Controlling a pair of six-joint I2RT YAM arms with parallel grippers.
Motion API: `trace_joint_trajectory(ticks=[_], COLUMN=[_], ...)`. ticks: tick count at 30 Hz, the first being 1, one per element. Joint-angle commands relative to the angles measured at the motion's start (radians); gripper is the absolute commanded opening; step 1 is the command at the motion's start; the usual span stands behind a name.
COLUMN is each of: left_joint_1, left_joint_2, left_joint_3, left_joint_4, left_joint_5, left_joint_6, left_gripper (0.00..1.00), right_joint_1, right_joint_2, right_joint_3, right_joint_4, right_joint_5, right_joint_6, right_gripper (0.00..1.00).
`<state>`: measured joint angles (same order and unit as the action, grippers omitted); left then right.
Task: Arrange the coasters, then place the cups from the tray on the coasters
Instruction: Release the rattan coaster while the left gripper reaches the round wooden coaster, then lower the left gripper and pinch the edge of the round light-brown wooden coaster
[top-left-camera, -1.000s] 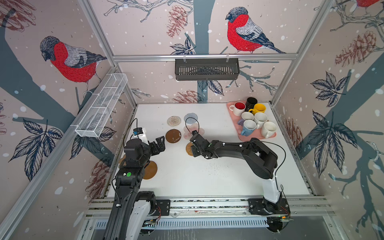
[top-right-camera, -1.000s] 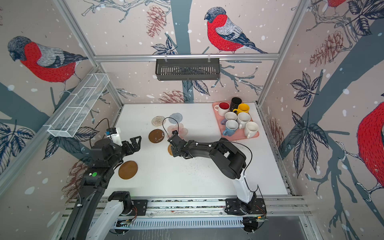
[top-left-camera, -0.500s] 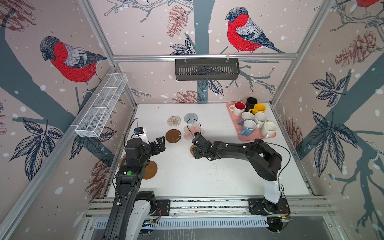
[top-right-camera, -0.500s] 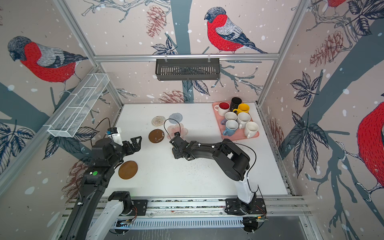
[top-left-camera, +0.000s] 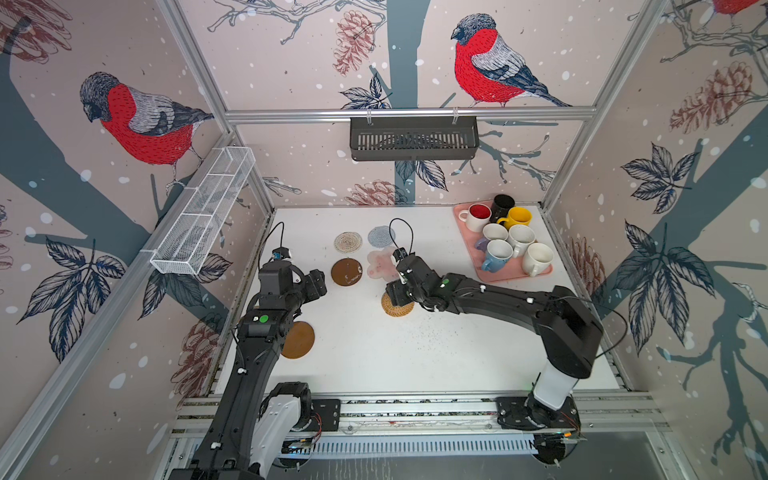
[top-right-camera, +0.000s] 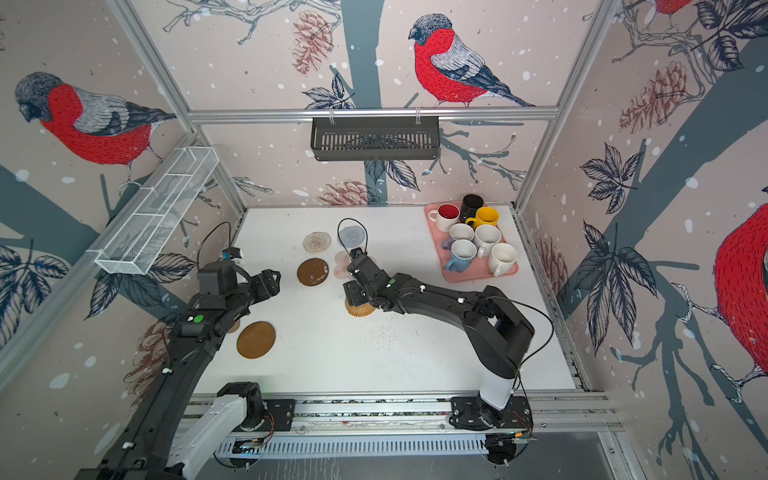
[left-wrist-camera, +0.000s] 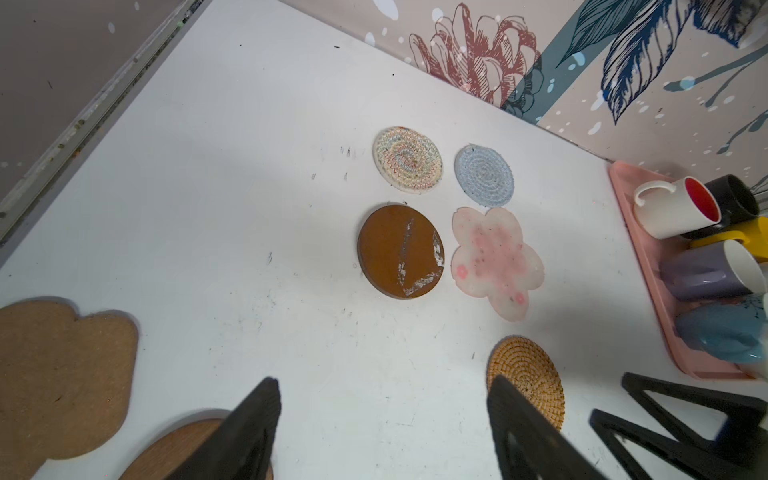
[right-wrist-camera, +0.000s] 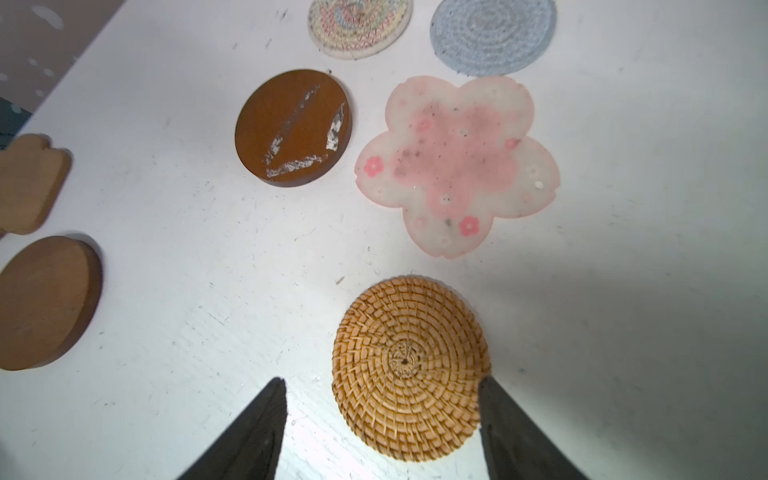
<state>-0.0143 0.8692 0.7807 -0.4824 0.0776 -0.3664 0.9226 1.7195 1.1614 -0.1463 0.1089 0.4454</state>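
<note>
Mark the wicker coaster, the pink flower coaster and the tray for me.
wicker coaster (right-wrist-camera: 409, 365): right wrist view, on its woven centre.
pink flower coaster (right-wrist-camera: 455, 166): right wrist view, middle of the flower.
tray (top-left-camera: 515, 271): in a top view, bare strip at its near rim.

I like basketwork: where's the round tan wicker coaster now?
In a top view the round tan wicker coaster lies mid-table, nearer the robot than the translucent pink flower coaster, under the right arm's open fingers.

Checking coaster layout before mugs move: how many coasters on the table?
7. Back row: beige woven round, grey-blue woven round. Next row: scratched brown disc, translucent pink flower. Mid-table: tan wicker round. Left side: plain brown disc, cork flower (mostly under the left arm from above).
</note>
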Motion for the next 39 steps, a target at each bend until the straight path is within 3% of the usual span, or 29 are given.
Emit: trace_joint_trajectory(ticks=[1,4,9,13,15,18,22,26,29,33,39], left_joint_1=[0.000,0.002,0.004,0.014,0.020,0.029,0.072,0.106,0.119,0.123,0.126], left_joint_2=[0.049,0.087,0.181,0.249,0.280,0.313,0.328,0.345,0.352,0.369,0.348], left_joint_3=[0.047,0.097,0.207,0.286,0.309,0.305,0.230,0.119,0.038,-0.035,-0.125], left_joint_4=[-0.063,-0.101,-0.225,-0.304,-0.331,-0.338,-0.288,-0.238,-0.194,-0.146,-0.103], left_joint_5=[-0.039,-0.063,-0.146,-0.157,-0.126,-0.105,-0.133,-0.251,-0.291,-0.258,-0.231], left_joint_6=[0.002,0.017,0.054,0.029,0.019,-0.007,-0.078,-0.164,-0.257,-0.368,-0.451], left_gripper=[0.67,0.57,0.45,0.44,0.50,0.68,0.79,0.95,0.96,0.96,0.94], right_joint_1=[-0.038,-0.057,-0.068,-0.085,-0.095,-0.109,-0.129,-0.147,-0.167,-0.204,-0.236], right_joint_2=[-0.059,-0.076,-0.160,-0.282,-0.348,-0.441,-0.557,-0.650,-0.693,-0.716,-0.733], right_joint_3=[-0.091,-0.170,-0.308,-0.426,-0.487,-0.562,-0.636,-0.677,-0.707,-0.731,-0.747], right_joint_4=[0.071,0.129,0.202,0.270,0.308,0.364,0.415,0.427,0.431,0.449,0.464], right_joint_5=[-0.091,-0.153,-0.159,-0.165,-0.174,-0.187,-0.208,-0.236,-0.244,-0.293,-0.334], right_joint_6=[0.027,0.047,0.075,0.111,0.128,0.150,0.168,0.172,0.191,0.220,0.243], right_gripper=[0.67,0.56,0.56,0.60,0.62,0.66,0.71,0.73,0.74,0.74,0.74])
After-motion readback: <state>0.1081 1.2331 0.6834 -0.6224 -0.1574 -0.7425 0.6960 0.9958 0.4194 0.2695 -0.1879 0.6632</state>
